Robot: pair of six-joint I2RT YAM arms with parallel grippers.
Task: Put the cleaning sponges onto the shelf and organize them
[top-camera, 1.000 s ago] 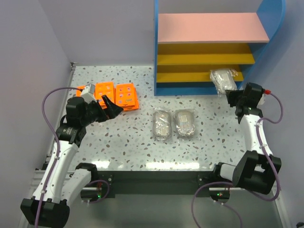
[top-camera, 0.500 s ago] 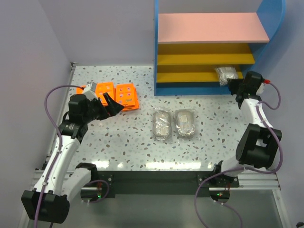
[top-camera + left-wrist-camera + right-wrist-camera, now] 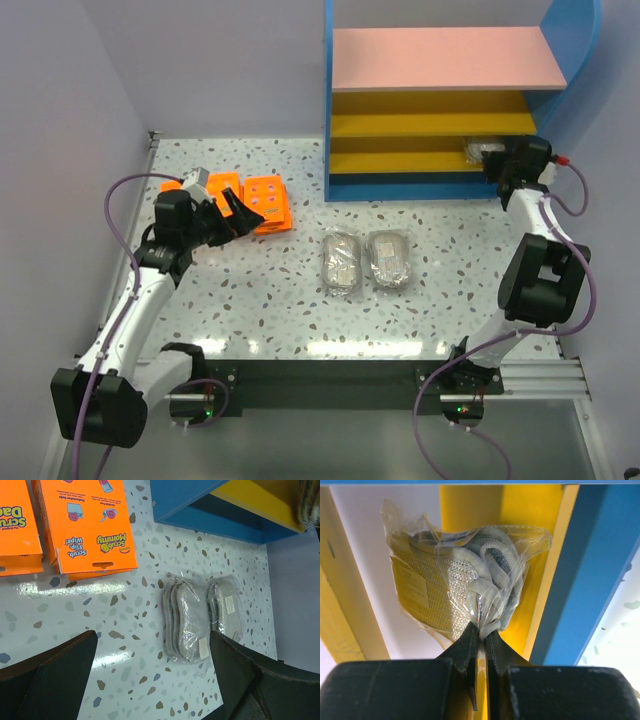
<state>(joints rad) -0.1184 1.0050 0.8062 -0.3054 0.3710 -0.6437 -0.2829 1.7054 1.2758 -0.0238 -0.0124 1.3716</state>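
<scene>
Sponge pad (image 3: 452,580) in clear wrap is pinched by its plastic edge in the right gripper (image 3: 480,635), fingers pressed together on it, inside the shelf (image 3: 580,60) at the right end of the lower yellow board (image 3: 400,162). Over on the left, the left gripper (image 3: 152,640) hangs spread wide, gripping nothing, above the near edge of the orange packs (image 3: 265,200). Two more wrapped pads (image 3: 338,262) lie side by side in the middle of the table (image 3: 450,290).
</scene>
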